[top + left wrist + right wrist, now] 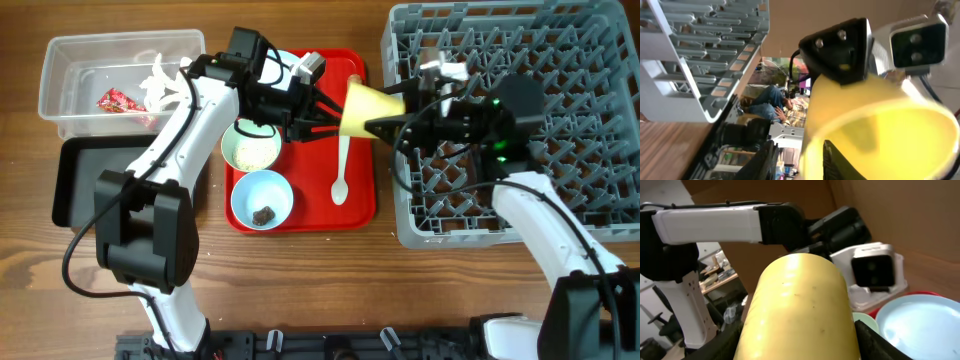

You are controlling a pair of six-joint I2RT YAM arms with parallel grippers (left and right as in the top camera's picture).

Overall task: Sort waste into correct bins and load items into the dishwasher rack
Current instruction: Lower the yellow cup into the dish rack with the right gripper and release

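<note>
Yellow plastic small cup [362, 108] lay sideways in the air over the flat red serving tray [320, 215], left of the large grey grid-walled dishwasher rack [600, 225]. The right gripper [392, 125] clamped its base. The left gripper [338, 118] straddled the rim, clamping not discernible. Correct practice was freeing the left fully before the right carried the cup.

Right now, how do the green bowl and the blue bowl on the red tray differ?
The green bowl holds white rice grains; the blue bowl holds a small dark brown lump. The green bowl sits mid-tray, the blue bowl by the edge nearest the robot. Both are round, upright and rest on the red tray.
</note>
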